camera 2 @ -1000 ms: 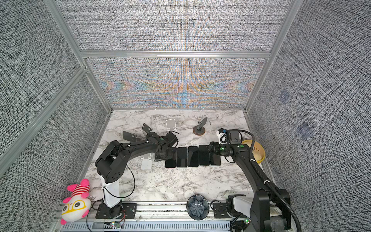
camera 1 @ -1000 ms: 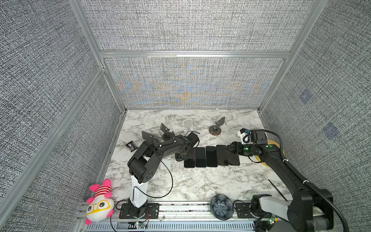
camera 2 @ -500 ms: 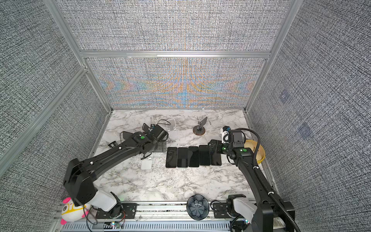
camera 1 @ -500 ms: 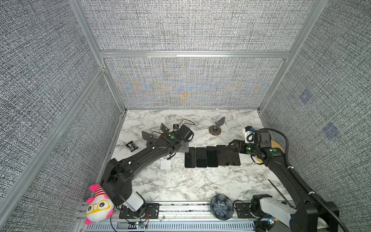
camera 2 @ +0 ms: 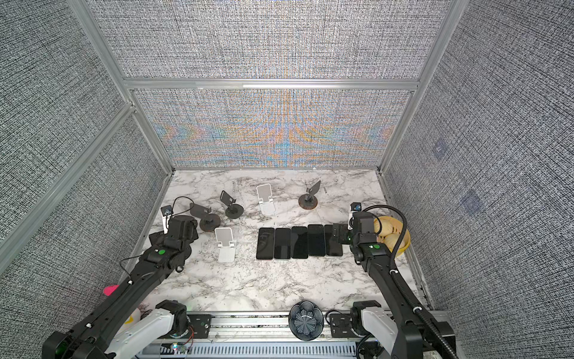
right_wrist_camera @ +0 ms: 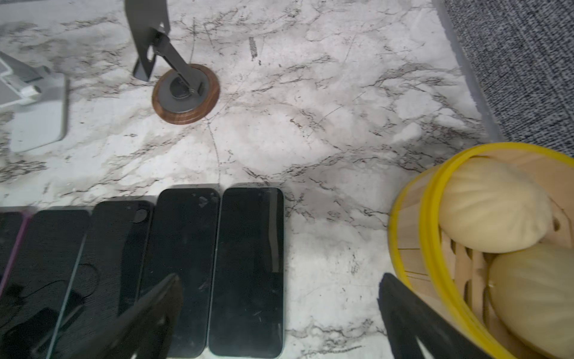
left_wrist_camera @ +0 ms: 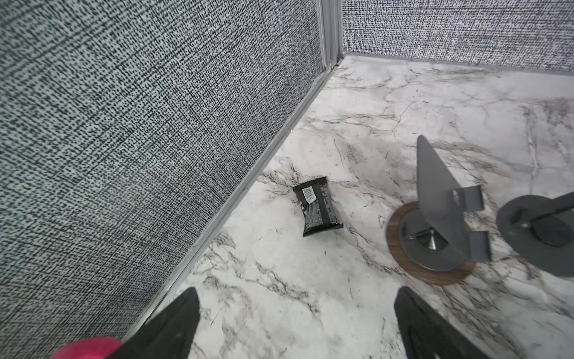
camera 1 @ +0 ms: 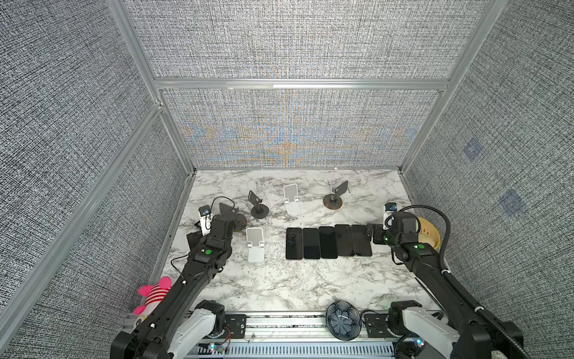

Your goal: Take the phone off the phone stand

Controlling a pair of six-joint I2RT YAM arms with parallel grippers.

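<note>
on the worktop [camera 1: 310, 286], toward the middle, five phones [camera 1: 328, 242] lie flat and edge to edge in a row that runs nine to three o'clock in both top views, each with its long axis twelve to six. no stand carries a phone: the near white stand [camera 1: 255, 245], the far white stand [camera 1: 291, 199] and the wood-footed stand [camera 1: 334, 199] are bare, as are the other dark ones, so i judge the lifting-off done. my right fingers [right_wrist_camera: 413, 320] are spread wide and hold nothing. they hang at the three o'clock end of the row, and the wrist view shows the end phone [right_wrist_camera: 248, 270] lying between them, its length along my reach, with the bun basket [right_wrist_camera: 430, 223] just beside one finger. whether they touch the glass i cannot tell. my left fingers [left_wrist_camera: 174, 323] are spread wide too, empty, over bare marble well off the row's nine o'clock end, near a grey stand [left_wrist_camera: 441, 217]. any further phone move falls to my right arm, the nearer one; the pinch would go across the short width.
</note>
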